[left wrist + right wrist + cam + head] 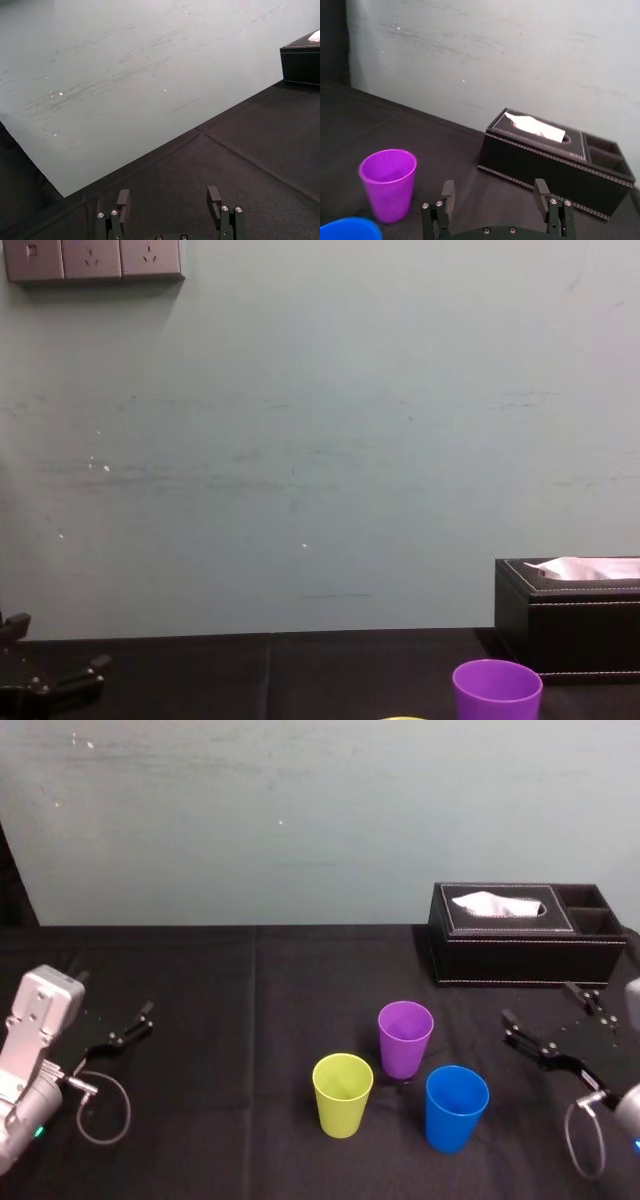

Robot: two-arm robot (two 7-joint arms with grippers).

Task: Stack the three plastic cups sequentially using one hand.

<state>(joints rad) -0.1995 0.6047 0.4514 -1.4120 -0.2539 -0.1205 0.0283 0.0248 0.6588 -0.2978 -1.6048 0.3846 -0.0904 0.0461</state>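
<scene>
Looking down from the head: three cups stand upright, mouths up, in a close triangle on the black tablecloth (pixel 250 1120), none touching another. The purple tapered plastic cup (pixel 405 1038) is farthest from me. The yellow-green tapered plastic cup (pixel 342 1095) is nearer and to its left. The blue tapered plastic cup (pixel 456 1108) is nearer and to its right. A black stitched tissue box (pixel 525 935) with a white tissue poking out sits behind them on the right, well apart. My right pincer (pixel 548 1012) hangs to the right of the purple and blue cups, near the box's front. My left pincer (pixel 118 1015) is far off at the left side, well apart from every cup.

Left wrist: the left pincer (pixel 168 197) has its jaws spread wide with nothing between them. Bare cloth and a pale wall lie ahead.

Right wrist: the right pincer (pixel 494 189) is likewise wide open and empty. The purple cup (pixel 388 184) is near it, the blue rim (pixel 350 230) nearer, and the box (pixel 555 160) beyond.

Chest: the purple cup (pixel 497 690) stands in front of the box (pixel 567 625). The left pincer (pixel 55 645) is low at the left.
</scene>
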